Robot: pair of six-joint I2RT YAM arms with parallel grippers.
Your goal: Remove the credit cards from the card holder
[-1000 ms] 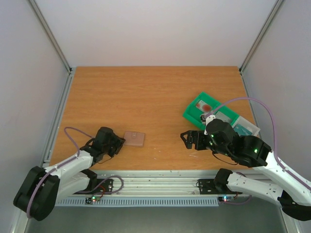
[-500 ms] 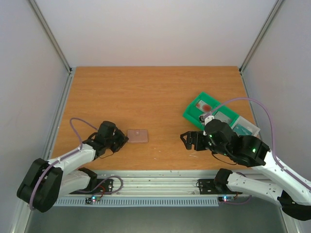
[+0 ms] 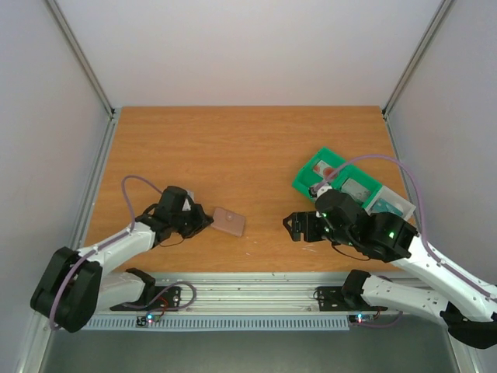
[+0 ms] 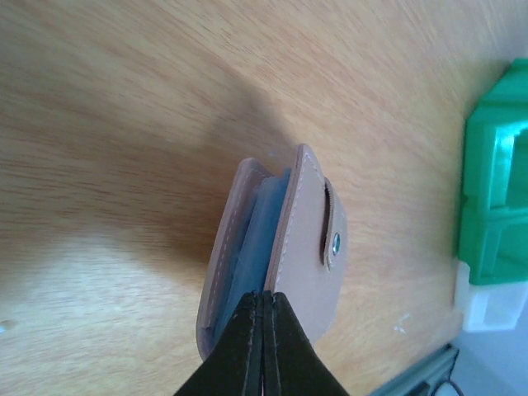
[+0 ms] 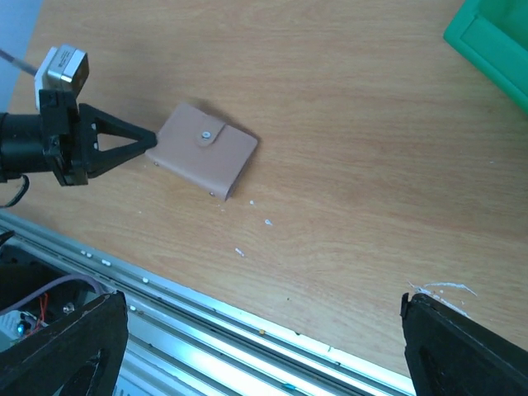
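The card holder [image 3: 230, 221] is held closed above the table, tan outside, with its snap tab on top. In the left wrist view [image 4: 309, 239] its panels gape a little and show a blue-grey lining. It also shows in the right wrist view [image 5: 206, 153]. My left gripper [image 3: 208, 221] is shut, and its tips [image 4: 266, 301] pinch the holder's near edge at the gap. My right gripper [image 3: 293, 227] is open and empty, right of the holder and above the table's front edge [image 5: 264, 346]. A white card with a red mark [image 3: 328, 169] lies in the green tray. No cards show in the holder.
The green compartmented tray [image 3: 307, 180] stands at the right behind my right arm, with a pale piece beside it [image 3: 394, 203]. It also shows in the left wrist view [image 4: 495, 190]. The metal rail [image 5: 206, 309] runs along the table's front edge.
My left gripper has lifted the card holder, carried it to the right and turned it somewhat. My right arm has shifted a little to the left.
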